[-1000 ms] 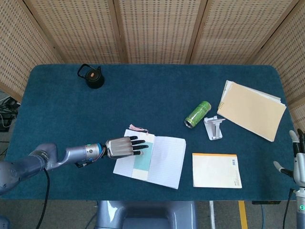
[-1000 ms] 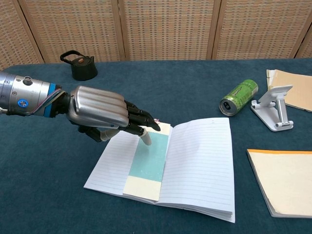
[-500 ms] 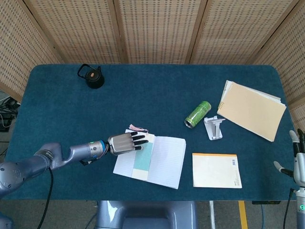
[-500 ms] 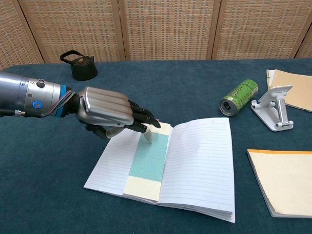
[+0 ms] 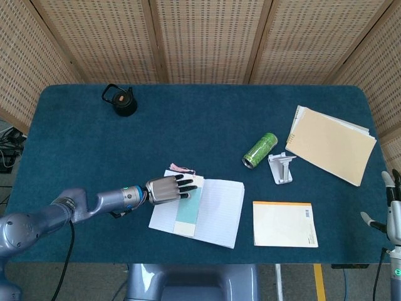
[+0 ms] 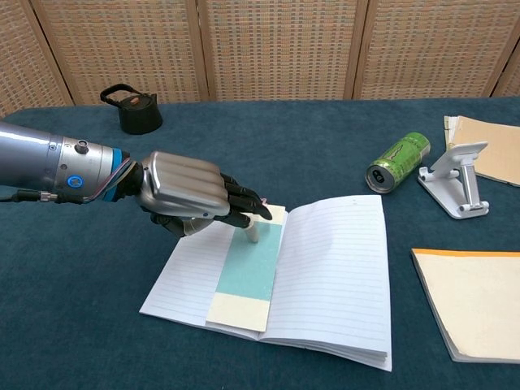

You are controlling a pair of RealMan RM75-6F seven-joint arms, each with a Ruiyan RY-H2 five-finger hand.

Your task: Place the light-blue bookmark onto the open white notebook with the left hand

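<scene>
The open white notebook (image 5: 219,210) (image 6: 333,268) lies near the table's front edge. The light-blue bookmark (image 5: 188,205) (image 6: 250,268) lies flat on its left page beside the spine, on a cream strip. Its pink tassel (image 5: 180,168) trails off the notebook's far edge. My left hand (image 5: 166,189) (image 6: 191,191) hovers over the left page with fingers stretched out, the index fingertip touching the bookmark's far end. Nothing is gripped in it. My right hand (image 5: 391,207) shows only at the right edge of the head view, fingers apart and holding nothing.
A black lidded pot (image 5: 121,100) (image 6: 134,110) stands far left. A green can (image 5: 260,150) (image 6: 398,161) lies beside a white phone stand (image 5: 282,167) (image 6: 455,183). A tan folder (image 5: 332,144) is at the far right and an orange-edged notepad (image 5: 284,224) (image 6: 475,305) at the front right.
My left hand has shifted a little toward the notebook's far edge and lowered, its index finger still at the bookmark's top. The bookmark stays flat on the page. The right hand has not moved.
</scene>
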